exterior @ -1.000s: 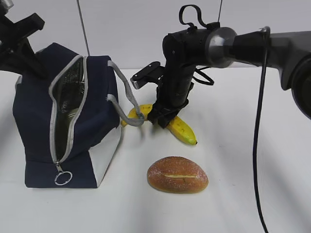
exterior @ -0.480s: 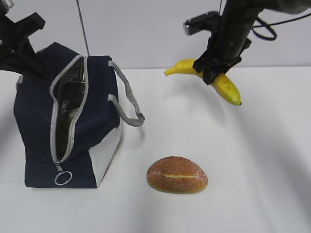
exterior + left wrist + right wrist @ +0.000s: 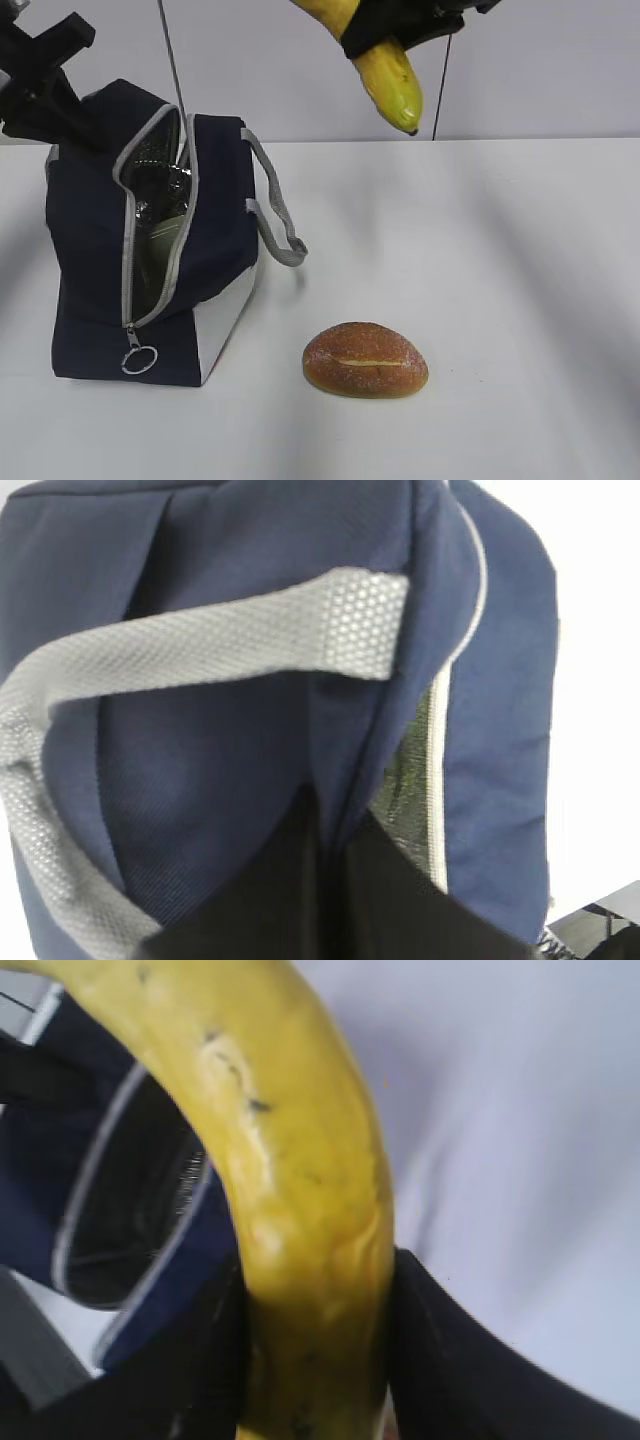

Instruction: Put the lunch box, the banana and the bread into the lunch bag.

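The navy lunch bag [image 3: 90, 240] stands at the left, unzipped, its opening facing the camera. A sage-green shape [image 3: 160, 248] inside looks like the lunch box lid. My left gripper [image 3: 62, 105] is shut on the bag's upper edge; in the left wrist view its jaws [image 3: 325, 880] pinch the navy fabric [image 3: 200, 780]. My right gripper [image 3: 385, 28] is shut on the yellow banana [image 3: 388, 80], held high above the table right of the bag, tip down. The right wrist view shows the banana [image 3: 290, 1160] between the jaws [image 3: 315, 1360], with the bag opening [image 3: 120, 1210] below. The bread [image 3: 365, 360] lies on the table in front.
The bag's grey strap handle [image 3: 280, 225] hangs out to the right of the opening. The zipper ring pull [image 3: 137, 358] dangles at the bag's lower front. The white table [image 3: 500, 300] runs back to a pale wall.
My right gripper has lifted the banana high off the table. The bag has shifted slightly right and its opening is wider.
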Robot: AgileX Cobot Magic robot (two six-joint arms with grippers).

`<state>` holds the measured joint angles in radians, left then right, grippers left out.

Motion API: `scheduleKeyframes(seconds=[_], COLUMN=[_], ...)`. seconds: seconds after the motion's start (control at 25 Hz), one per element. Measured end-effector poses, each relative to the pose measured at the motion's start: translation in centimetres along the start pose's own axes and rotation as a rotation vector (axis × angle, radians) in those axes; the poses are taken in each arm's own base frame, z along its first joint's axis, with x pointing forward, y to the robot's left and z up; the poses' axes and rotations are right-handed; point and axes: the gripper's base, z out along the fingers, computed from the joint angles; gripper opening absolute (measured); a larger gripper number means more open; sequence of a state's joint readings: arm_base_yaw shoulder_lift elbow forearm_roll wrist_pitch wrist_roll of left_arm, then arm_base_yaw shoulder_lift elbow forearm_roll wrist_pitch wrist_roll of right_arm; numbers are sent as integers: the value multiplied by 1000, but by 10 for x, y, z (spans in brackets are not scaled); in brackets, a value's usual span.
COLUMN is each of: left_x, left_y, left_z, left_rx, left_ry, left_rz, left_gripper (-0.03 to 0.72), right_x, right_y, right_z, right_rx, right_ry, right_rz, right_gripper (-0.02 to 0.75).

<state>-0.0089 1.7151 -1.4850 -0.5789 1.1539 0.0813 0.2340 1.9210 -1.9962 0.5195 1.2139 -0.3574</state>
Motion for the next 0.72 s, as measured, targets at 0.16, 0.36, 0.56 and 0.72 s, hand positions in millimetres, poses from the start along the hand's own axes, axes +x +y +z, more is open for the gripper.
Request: scheduleKeyframes(seconds=[0.16, 0.36, 0.56, 0.72], left_x=[-1, -1, -1, -1], left_y=[-3, -3, -3, -3], left_z=[0, 0, 0, 0], left_rx=[28, 35, 37, 38], left_ry=[-9, -9, -12, -12], left_rz=[-13, -17, -17, -14], left_gripper=[-3, -3, -3, -3], right_x=[-2, 3, 10, 17], right_y=[22, 47, 61, 60], right_z=[6, 30, 72, 105], right_rx=[-111, -175, -234, -245], right_ry=[-11, 45, 123, 175], right_rz=[20, 0, 10, 31], right_gripper=[288, 288, 290, 290])
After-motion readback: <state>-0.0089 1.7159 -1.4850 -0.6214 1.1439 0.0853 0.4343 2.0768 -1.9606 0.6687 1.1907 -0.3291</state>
